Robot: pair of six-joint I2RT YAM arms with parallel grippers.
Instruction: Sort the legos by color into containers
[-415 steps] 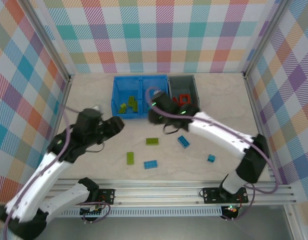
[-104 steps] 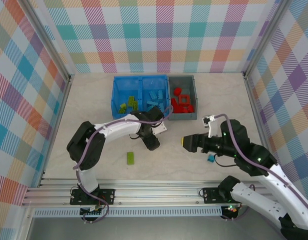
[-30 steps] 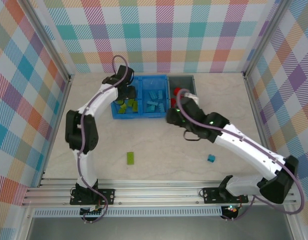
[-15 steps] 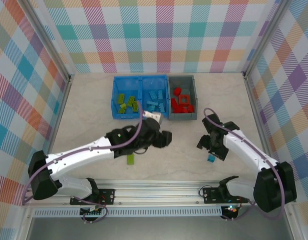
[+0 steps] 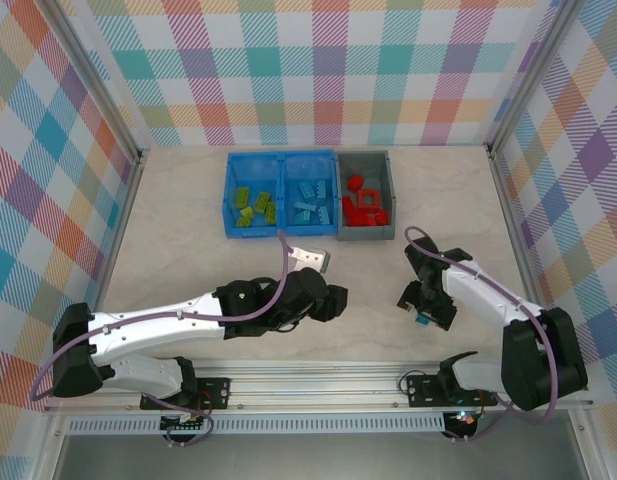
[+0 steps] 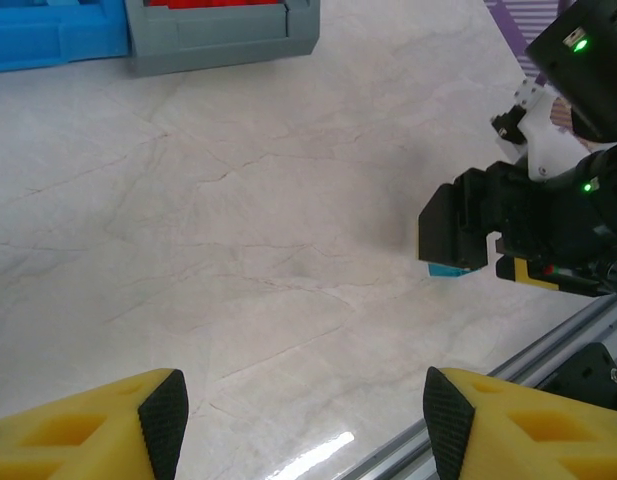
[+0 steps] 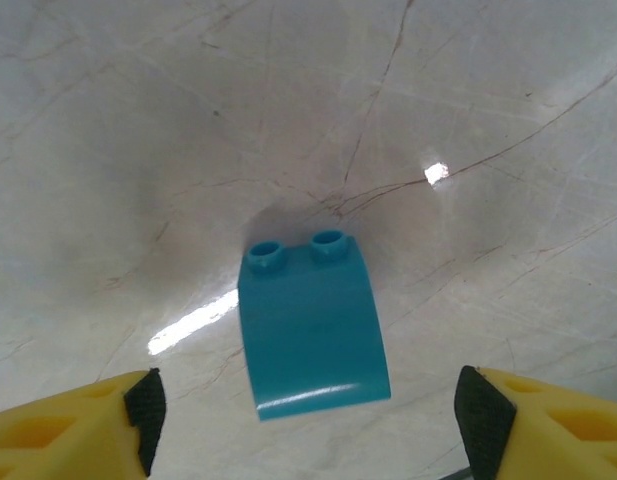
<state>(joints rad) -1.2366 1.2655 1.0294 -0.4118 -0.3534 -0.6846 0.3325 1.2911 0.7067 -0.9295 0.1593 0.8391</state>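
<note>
Right tool point(image 7: 310, 418): is hanging released above a lone blue lego point(image 7: 313, 325), fingers point(image 7: 78, 430) standing either side of it without touching. The lego is lying studs-up on the table point(image 7: 138, 150) near the front edge, well apart from the bins.
Left tool point(image 6: 300, 420): is hovering released and empty over bare table.
Blue bin point(image 5: 229, 200): is holding green legos point(image 5: 253, 208) left, blue legos point(image 5: 310, 200) right.
Grey bin point(image 5: 392, 200): is holding red legos point(image 5: 363, 208).
</note>
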